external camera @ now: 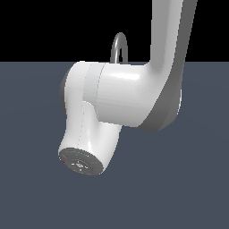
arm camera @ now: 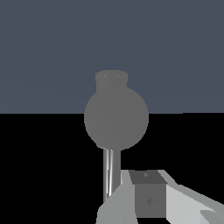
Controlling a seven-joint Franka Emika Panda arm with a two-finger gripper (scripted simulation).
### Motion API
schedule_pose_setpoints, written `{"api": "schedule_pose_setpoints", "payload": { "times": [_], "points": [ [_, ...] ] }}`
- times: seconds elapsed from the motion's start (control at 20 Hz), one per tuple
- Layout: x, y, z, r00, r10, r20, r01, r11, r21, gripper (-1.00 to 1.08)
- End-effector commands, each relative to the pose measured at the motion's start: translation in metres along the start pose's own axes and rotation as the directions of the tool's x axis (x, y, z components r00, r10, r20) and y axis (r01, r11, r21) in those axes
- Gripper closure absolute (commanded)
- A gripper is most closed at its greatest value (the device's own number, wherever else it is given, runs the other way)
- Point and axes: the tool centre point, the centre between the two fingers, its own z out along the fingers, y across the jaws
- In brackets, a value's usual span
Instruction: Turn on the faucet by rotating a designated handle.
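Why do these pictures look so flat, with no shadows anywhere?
Exterior view: the white arm shows soft shading but casts no shadow on the grey floor, and hides most of the faucet. Wrist view: everything is sharp and flatly lit, black beyond the floor, no glare.

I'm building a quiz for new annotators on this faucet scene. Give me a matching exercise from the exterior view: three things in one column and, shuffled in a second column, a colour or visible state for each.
Things:
1. faucet
2. robot arm
3. floor

Descriptions:
A. white, filling the middle of the view
B. dark blue-grey, flat
C. grey, only its curved top shows above the arm

Pairs: 1-C; 2-A; 3-B
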Motion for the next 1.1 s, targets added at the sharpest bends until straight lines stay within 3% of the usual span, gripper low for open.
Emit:
{"api": "schedule_pose_setpoints", "payload": {
  "times": [0.0, 0.45, 0.5, 0.55, 1.05],
  "points": [
    [0.001, -0.012, 0.001, 1.0, 0.0, 0.003, 0.0, 1.0, 0.01, 1.08],
    [0.007, -0.063, 0.004, 1.0, -0.001, 0.025, 0.0, 0.999, 0.042, 1.08],
    [0.007, -0.063, 0.004, 1.0, -0.001, 0.025, 0.0, 0.999, 0.042, 1.08],
    [-0.001, -0.018, 0.0, 0.999, 0.026, 0.034, -0.026, 1.0, 0.003, 1.08],
    [0.033, -0.056, 0.003, 1.0, 0.008, 0.028, -0.009, 1.0, 0.029, 1.08]
  ]
}}
